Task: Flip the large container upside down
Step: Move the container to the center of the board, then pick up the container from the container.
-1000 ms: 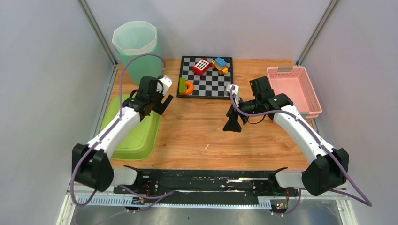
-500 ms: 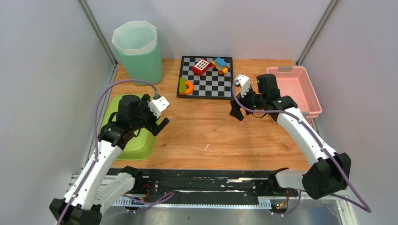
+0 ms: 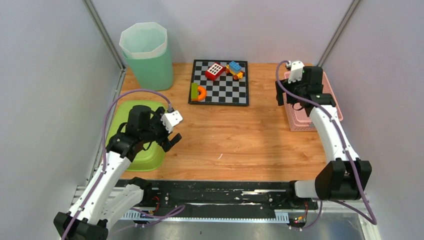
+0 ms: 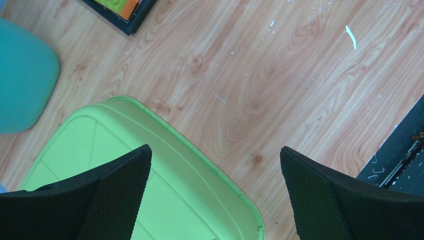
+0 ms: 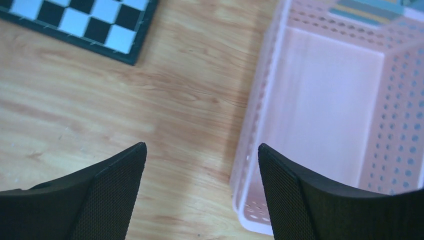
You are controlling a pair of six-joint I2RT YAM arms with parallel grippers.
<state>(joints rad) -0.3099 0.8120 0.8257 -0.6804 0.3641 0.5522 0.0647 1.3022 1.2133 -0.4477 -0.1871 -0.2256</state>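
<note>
Probably risks shoving the lime tub [image 4: 165, 200] beneath the wide-open left gripper [image 4: 215, 152] sideways by catching only its rim, with right gripper [image 5: 201, 146] likewise spread above the pink basket [image 5: 320, 100].

No readable text or labels anywhere.

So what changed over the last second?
The left gripper pulled back from near the green bin to over the lime container; the right gripper swung right to the pink basket. Fingers open, nothing held. Bin, checkerboard, toys unmoved.
</note>
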